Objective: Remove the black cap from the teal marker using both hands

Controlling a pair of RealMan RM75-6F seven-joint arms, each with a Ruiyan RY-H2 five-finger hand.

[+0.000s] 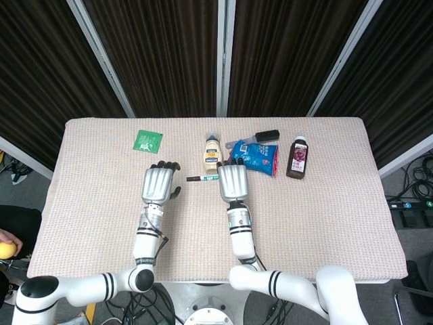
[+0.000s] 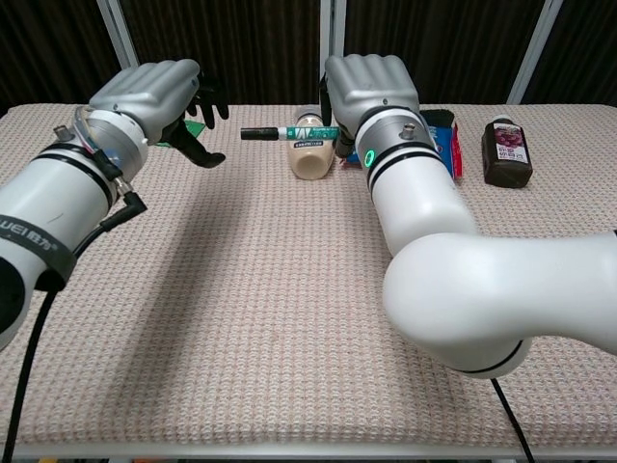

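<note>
My right hand (image 1: 232, 182) (image 2: 371, 85) grips the teal marker (image 1: 209, 177) (image 2: 307, 132) above the table, holding it level. The marker's black cap (image 1: 193, 179) (image 2: 258, 134) sticks out to the left, toward my left hand (image 1: 158, 185) (image 2: 154, 95). That hand is open, its dark fingers spread a short way from the cap and not touching it.
On the beige cloth table (image 1: 325, 203) lie a mayonnaise bottle (image 1: 212, 150) (image 2: 311, 154), a blue snack bag (image 1: 257, 158), a dark juice bottle (image 1: 298, 157) (image 2: 505, 149), a black-handled tool (image 1: 260, 138) and a green packet (image 1: 147, 140).
</note>
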